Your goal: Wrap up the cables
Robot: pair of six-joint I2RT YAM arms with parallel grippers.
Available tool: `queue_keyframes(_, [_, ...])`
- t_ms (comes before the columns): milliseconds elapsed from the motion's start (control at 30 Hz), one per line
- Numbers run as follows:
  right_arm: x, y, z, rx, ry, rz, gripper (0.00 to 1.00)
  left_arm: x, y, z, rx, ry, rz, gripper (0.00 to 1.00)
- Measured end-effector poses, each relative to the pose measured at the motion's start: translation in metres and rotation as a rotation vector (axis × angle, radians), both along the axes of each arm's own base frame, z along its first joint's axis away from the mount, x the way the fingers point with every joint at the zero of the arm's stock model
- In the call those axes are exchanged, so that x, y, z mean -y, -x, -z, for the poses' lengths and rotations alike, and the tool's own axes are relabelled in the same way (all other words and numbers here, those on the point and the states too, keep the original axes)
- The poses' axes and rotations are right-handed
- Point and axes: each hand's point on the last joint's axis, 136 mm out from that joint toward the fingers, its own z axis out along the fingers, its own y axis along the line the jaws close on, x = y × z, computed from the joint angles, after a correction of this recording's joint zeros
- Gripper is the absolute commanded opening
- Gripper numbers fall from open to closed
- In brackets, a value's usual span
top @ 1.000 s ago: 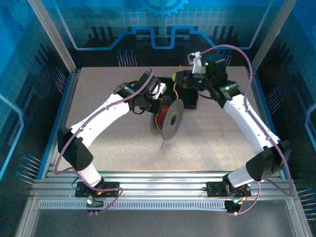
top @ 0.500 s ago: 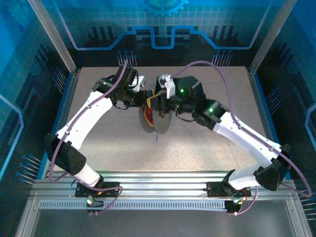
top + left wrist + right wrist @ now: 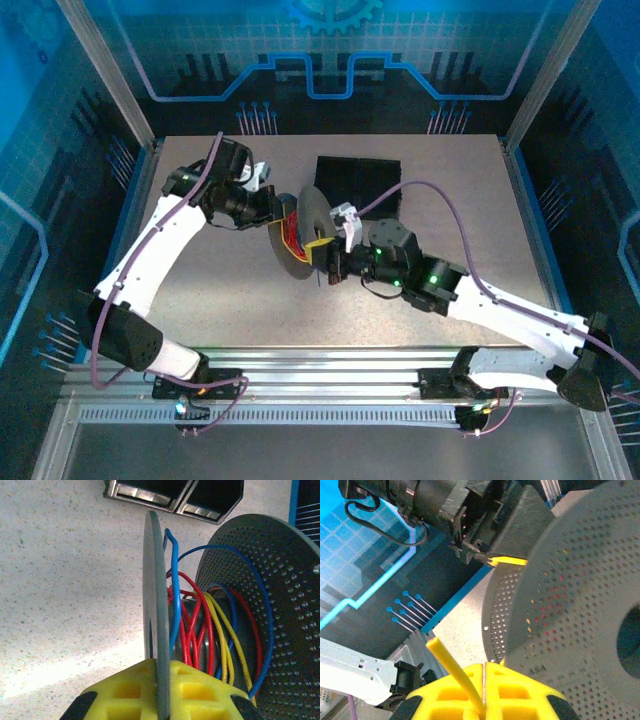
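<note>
Black box (image 3: pixel 356 176) at table's far side, speckled tabletop (image 3: pixel 225 295), grey perforated spool (image 3: pixel 290 570)

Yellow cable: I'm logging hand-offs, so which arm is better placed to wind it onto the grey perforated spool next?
Probably right: the right gripper is shut on the thin yellow cable, while the left gripper clamps a flange of the grey perforated spool, steadying it.

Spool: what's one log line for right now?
left pincer: shut on spool | right pincer: shut on yellow cable | red cable, blue cable: wound on spool
</note>
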Motion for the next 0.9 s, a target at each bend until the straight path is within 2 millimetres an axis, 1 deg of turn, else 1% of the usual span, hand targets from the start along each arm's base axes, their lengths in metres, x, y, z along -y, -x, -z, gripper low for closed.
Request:
queue_keyframes(100, [0.006, 0.001, 0.008, -0.015, -0.045, 0.027, 0.0, 0.0, 0.0, 0.0, -0.006, 0.045, -0.02, 0.0])
queue_keyframes(200, [0.011, 0.001, 0.025, -0.05, -0.05, 0.056, 0.0, -0.004, -0.003, -0.001, -0.014, 0.092, -0.054, 0.0])
queue_keyframes(233, [0.012, -0.001, 0.028, -0.057, -0.06, 0.068, 0.0, -0.005, -0.004, -0.001, -0.011, 0.096, -0.064, 0.0])
queue_keyframes(367, [0.009, 0.0, 0.031, -0.078, -0.11, 0.084, 0.0, -0.009, -0.001, 0.007, -0.034, 0.11, -0.1, 0.0])
queue_keyframes(433, [0.008, 0.0, 0.037, -0.089, -0.125, 0.108, 0.0, -0.011, -0.001, 0.01, -0.033, 0.114, -0.111, 0.0])
queue_keyframes(533, [0.015, -0.004, 0.048, -0.108, -0.187, 0.178, 0.0, -0.011, -0.001, 0.018, -0.04, 0.128, -0.136, 0.0])
queue_keyframes(600, [0.024, -0.005, 0.056, -0.125, -0.231, 0.229, 0.0, -0.011, 0.001, 0.027, -0.054, 0.153, -0.164, 0.0])
queue_keyframes(700, [0.031, -0.005, 0.064, -0.147, -0.276, 0.275, 0.0, -0.01, 0.008, 0.042, -0.085, 0.208, -0.221, 0.0])
queue_keyframes(800, [0.034, -0.005, 0.07, -0.163, -0.286, 0.31, 0.0, -0.012, 0.015, 0.053, -0.104, 0.259, -0.289, 0.0])
queue_keyframes(900, [0.033, -0.003, 0.072, -0.169, -0.292, 0.328, 0.0, -0.016, 0.022, 0.057, -0.102, 0.29, -0.348, 0.0])
